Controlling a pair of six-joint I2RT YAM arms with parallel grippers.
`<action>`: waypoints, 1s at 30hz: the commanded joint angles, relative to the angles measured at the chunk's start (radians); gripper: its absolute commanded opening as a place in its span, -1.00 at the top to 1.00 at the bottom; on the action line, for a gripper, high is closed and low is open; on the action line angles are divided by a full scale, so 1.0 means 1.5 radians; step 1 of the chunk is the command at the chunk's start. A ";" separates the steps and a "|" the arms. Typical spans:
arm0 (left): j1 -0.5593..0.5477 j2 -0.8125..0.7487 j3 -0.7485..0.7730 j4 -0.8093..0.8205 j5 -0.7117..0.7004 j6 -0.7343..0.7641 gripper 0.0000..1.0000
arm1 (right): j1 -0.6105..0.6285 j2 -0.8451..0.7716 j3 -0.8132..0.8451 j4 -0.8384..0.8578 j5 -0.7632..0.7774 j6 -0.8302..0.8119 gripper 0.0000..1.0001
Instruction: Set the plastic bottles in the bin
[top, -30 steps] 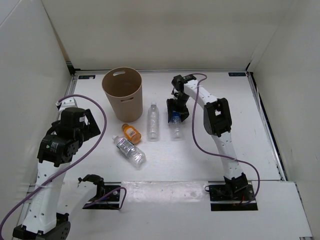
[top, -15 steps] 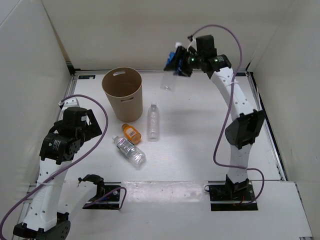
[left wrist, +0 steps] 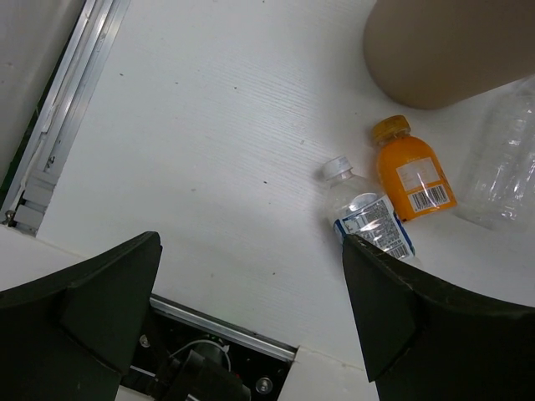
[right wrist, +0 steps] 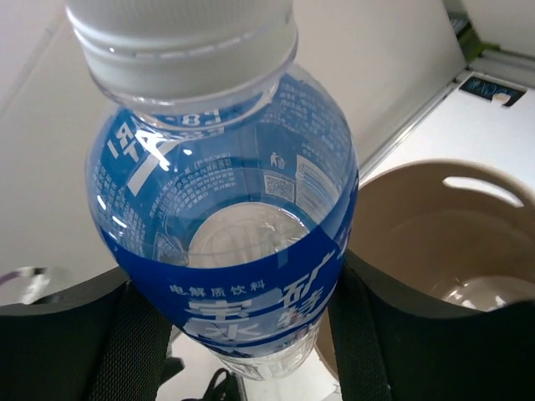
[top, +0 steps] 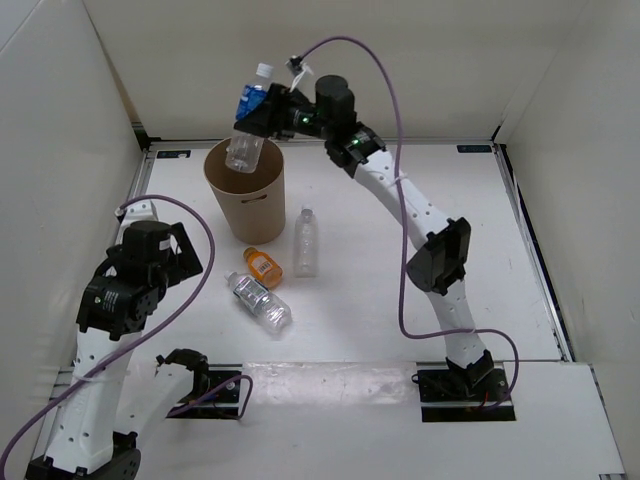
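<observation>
The left gripper (left wrist: pixel 251 276) is being held spread and empty above the table (left wrist: pixel 209 125). Over the bin (top: pixel 255 212), the blue-labelled bottle (top: pixel 247 128) is being carried tilted, clamped in the right gripper (top: pixel 268 112). The dropping step is judged to be in hand, and a release of those fingers is being called for next. At the bin's 5 o'clock, the orange bottle (top: pixel 263 266), the labelled clear bottle (top: pixel 262 302) and the plain clear bottle (top: pixel 306 243) are being left lying

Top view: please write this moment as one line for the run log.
right gripper: shut on blue-label bottle, over bin | left gripper: open, empty | not yet binned: orange bottle, two clear bottles
</observation>
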 commanded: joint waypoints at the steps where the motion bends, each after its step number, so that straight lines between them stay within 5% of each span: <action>1: -0.005 -0.012 -0.004 0.013 -0.011 0.015 -1.00 | 0.027 0.002 0.031 0.009 0.078 -0.072 -0.11; 8: -0.004 -0.022 -0.020 0.019 -0.018 0.019 -1.00 | 0.068 -0.016 0.038 -0.061 0.202 -0.198 -0.81; 25: -0.004 -0.003 -0.024 0.033 0.004 0.017 -1.00 | 0.020 -0.091 -0.025 -0.106 0.318 -0.256 -0.81; 30: -0.004 -0.004 -0.025 0.031 0.004 0.016 -1.00 | -0.051 -0.181 -0.180 -0.096 0.374 -0.179 -0.81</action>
